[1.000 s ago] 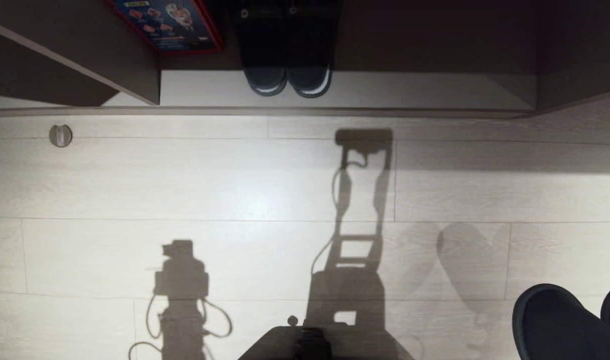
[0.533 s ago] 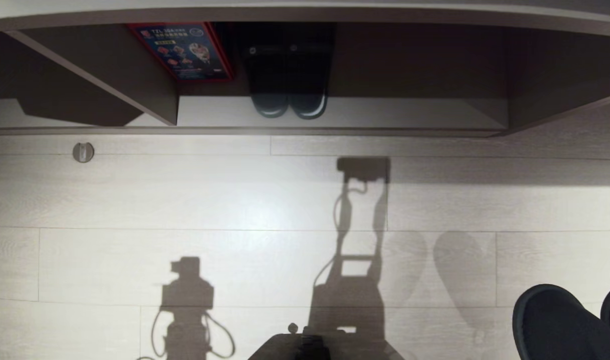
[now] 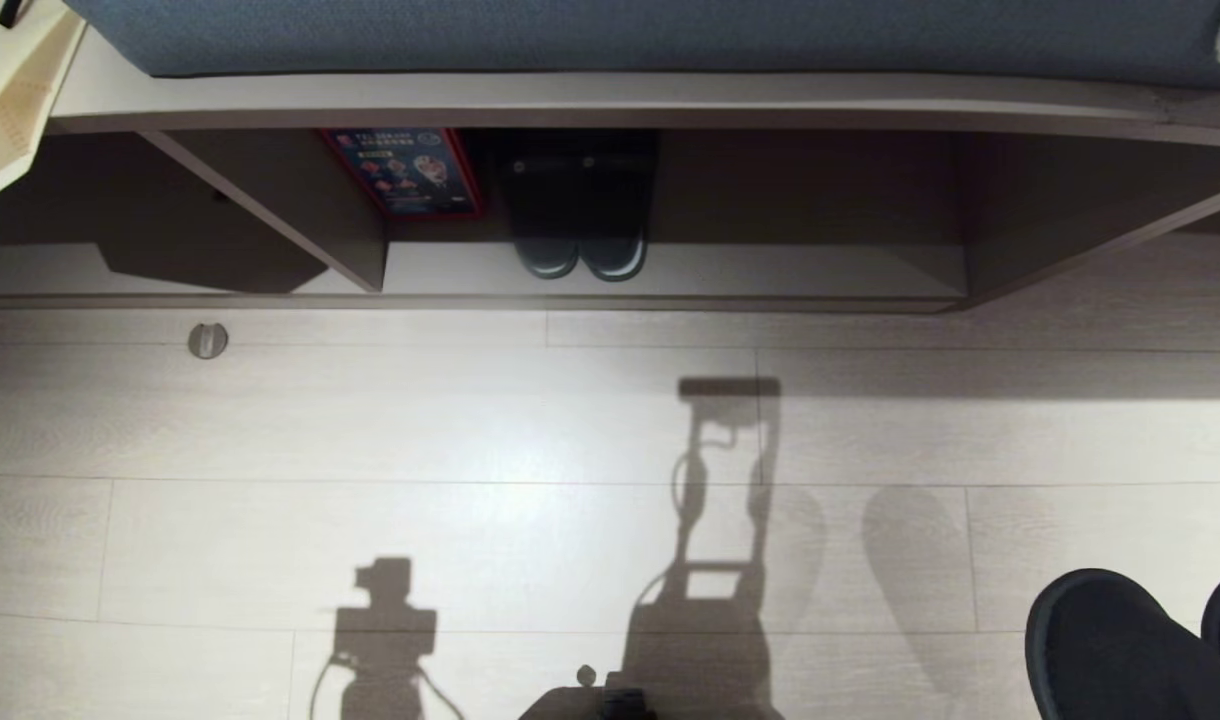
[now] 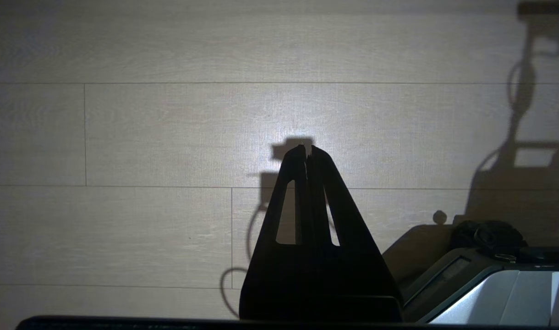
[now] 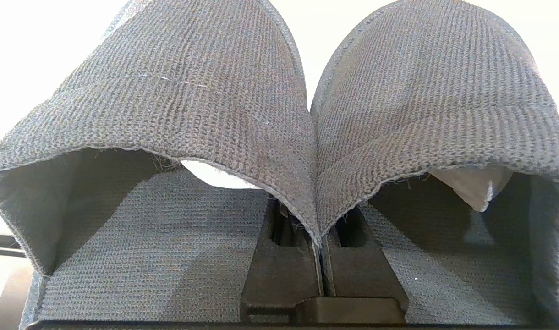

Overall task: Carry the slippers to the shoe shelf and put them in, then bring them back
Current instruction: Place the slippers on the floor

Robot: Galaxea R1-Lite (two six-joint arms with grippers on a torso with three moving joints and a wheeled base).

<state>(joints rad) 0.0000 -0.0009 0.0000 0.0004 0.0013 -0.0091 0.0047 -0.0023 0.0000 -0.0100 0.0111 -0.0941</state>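
A: What has just changed for you?

B: Your whole view has tipped up. The shoe shelf [image 3: 670, 290] now sits lower in the head view, and its top board with a blue cushion [image 3: 650, 35] on it has come into sight. The camera moved, not the furniture. I judge you are still on the carry, facing the shelf but well short of it.

A: And the room?

B: Pale plank floor [image 3: 470, 420] stretches between you and the shelf, crossed by your own shadows. A dark closed-toe pair [image 3: 578, 255] already stands in the middle bay beside a red-edged poster [image 3: 402, 170]; the space to their right looks free.

A: Where are the slippers?

B: The slippers [image 5: 279, 119] hang side by side from your right gripper [image 5: 320, 256], clamped tight on their inner edges. Your left gripper [image 4: 306, 151] is closed on nothing, above bare floor.
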